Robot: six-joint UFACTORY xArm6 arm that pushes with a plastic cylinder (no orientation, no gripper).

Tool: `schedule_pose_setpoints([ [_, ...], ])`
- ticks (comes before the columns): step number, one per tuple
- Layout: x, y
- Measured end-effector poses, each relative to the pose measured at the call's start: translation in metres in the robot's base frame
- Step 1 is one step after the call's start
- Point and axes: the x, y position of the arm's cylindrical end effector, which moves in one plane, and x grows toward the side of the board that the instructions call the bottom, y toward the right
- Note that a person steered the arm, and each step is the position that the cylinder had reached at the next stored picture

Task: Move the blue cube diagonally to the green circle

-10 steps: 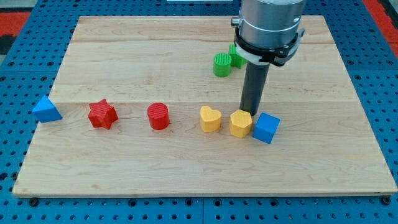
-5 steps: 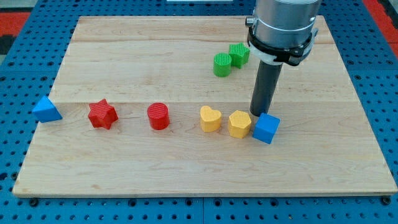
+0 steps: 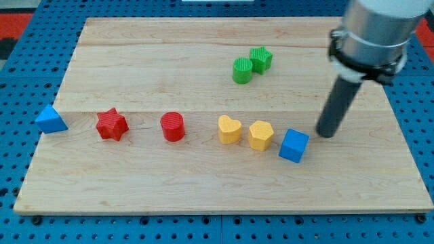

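Note:
The blue cube (image 3: 293, 146) lies on the wooden board, right of centre and toward the view's bottom, just right of the yellow hexagon block (image 3: 260, 135). The green circle (image 3: 241, 70) sits near the view's top, touching a green star (image 3: 260, 59) on its right. My tip (image 3: 327, 135) rests on the board a short way to the right of the blue cube and slightly above it in the view, apart from it.
A yellow heart (image 3: 229, 129), a red circle (image 3: 173, 126) and a red star (image 3: 112, 125) lie in a row to the left of the yellow hexagon. A blue triangle (image 3: 51, 119) sits at the board's left edge (image 3: 47, 139).
My tip has moved from the gap above the yellow hexagon and blue cube to the cube's right side. The blue cube has shifted slightly down and right.

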Motion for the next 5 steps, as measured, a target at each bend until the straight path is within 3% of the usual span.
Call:
schedule_pose_setpoints([
  [1,0.030,-0.003],
  [2,0.037,0.029],
  [4,0.091,-0.038],
  [5,0.091,-0.060],
])
